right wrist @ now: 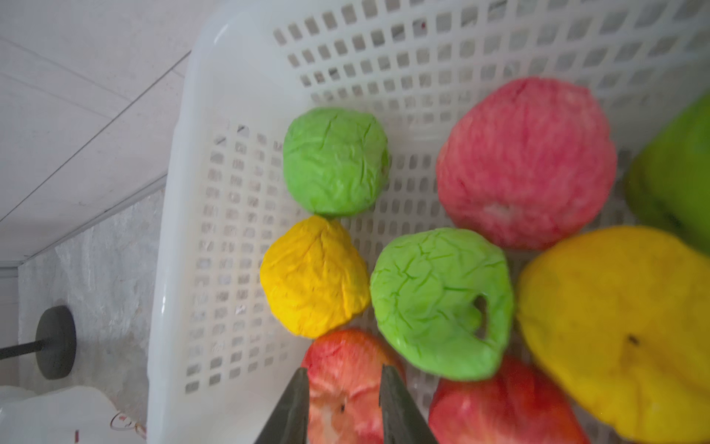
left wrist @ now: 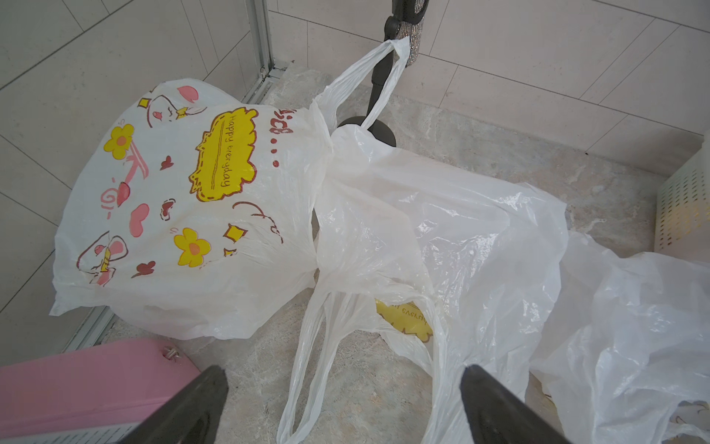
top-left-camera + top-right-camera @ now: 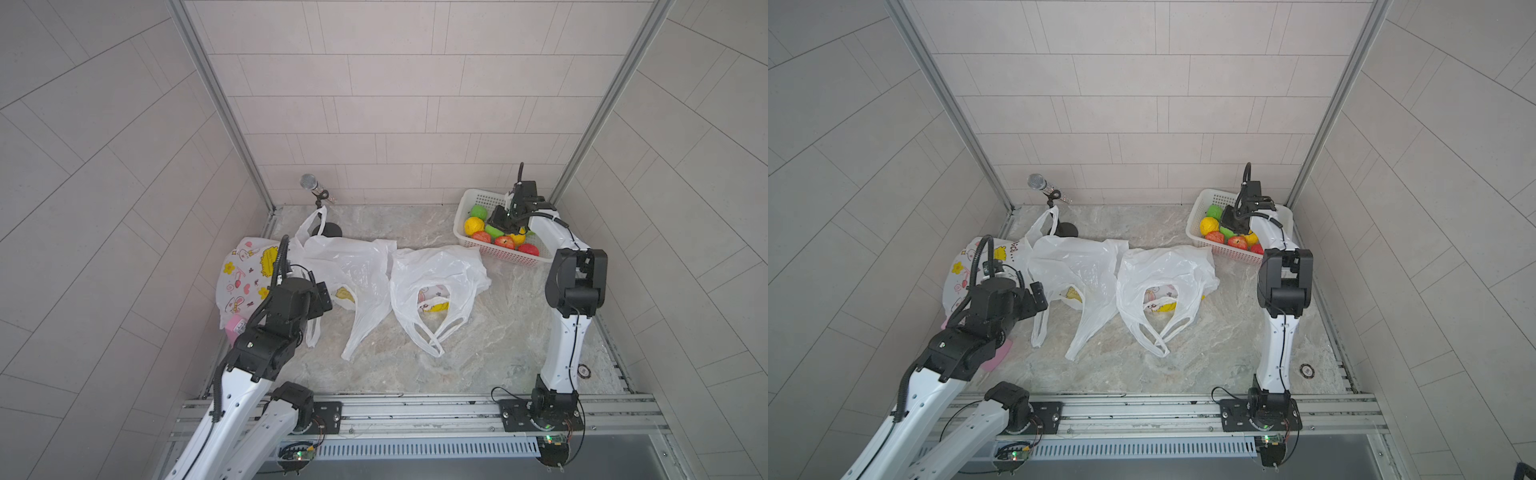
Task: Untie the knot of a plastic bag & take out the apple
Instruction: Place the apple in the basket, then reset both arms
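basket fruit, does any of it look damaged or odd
Yes. In the right wrist view, the larger green fruit has a hole torn in its crumpled skin. The smaller green fruit and small yellow fruit beside it in the basket look wrinkled but whole.

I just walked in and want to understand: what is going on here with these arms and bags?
The right claw is down in the white basket of colourful fruit, jaws narrowed just over a red apple; whether it grips it is unclear. The left claw hangs wide open above a plain plastic bag, its handles loose. A second plain bag lies beside it, untied, and a printed bag sits near the left arm.
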